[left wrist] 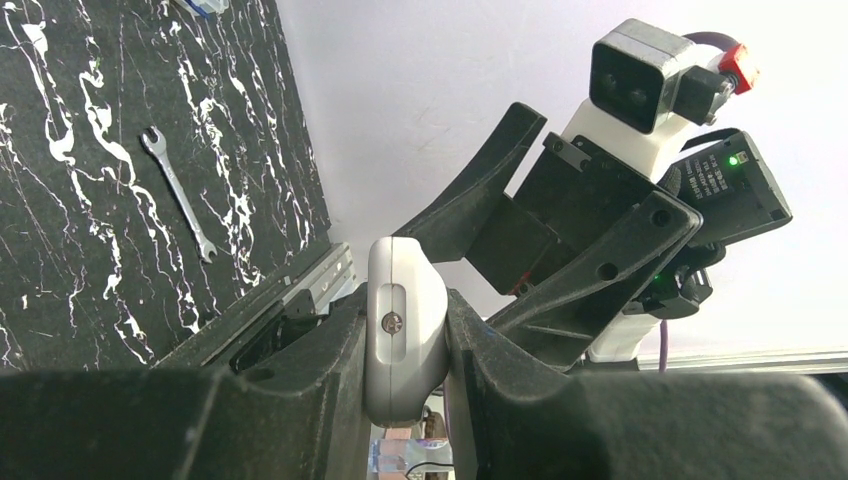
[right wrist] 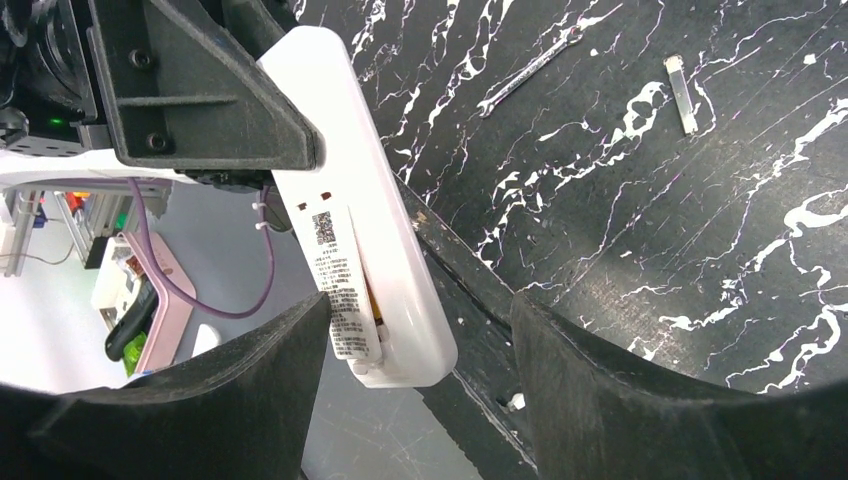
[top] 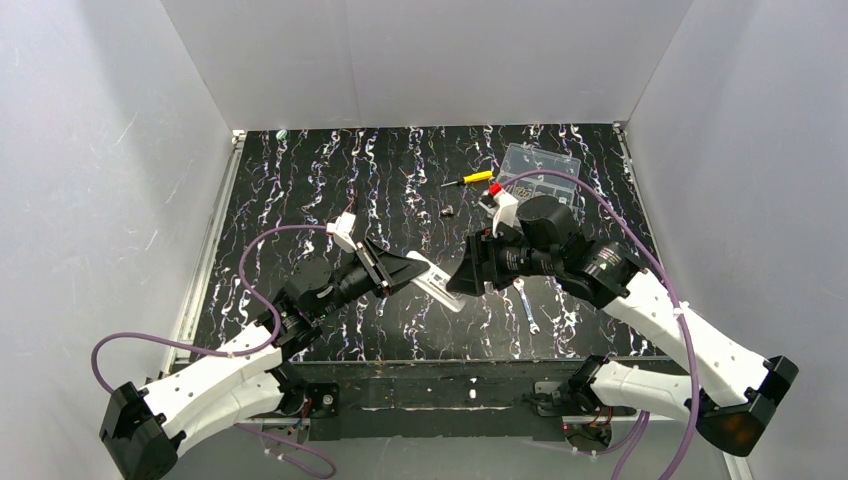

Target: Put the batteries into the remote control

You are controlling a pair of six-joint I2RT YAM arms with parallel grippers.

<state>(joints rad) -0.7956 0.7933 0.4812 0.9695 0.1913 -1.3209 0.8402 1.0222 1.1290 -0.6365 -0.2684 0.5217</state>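
Holding the remote control [right wrist: 350, 200] steady above the counter [right wrist: 650, 200] matters here: the left end effector [left wrist: 405, 340] clamps it, while the right end effector [right wrist: 420, 300] gapes open around its labelled end.

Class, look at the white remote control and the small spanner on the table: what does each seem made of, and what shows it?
The remote control looks like plastic: a smooth, slightly glossy white shell with rounded moulded edges. The spanner is probably steel: thin, with a bare silvery sheen.

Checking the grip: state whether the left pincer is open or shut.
Shut: the left pincer clamps both sides of the slim white rectangular remote control.
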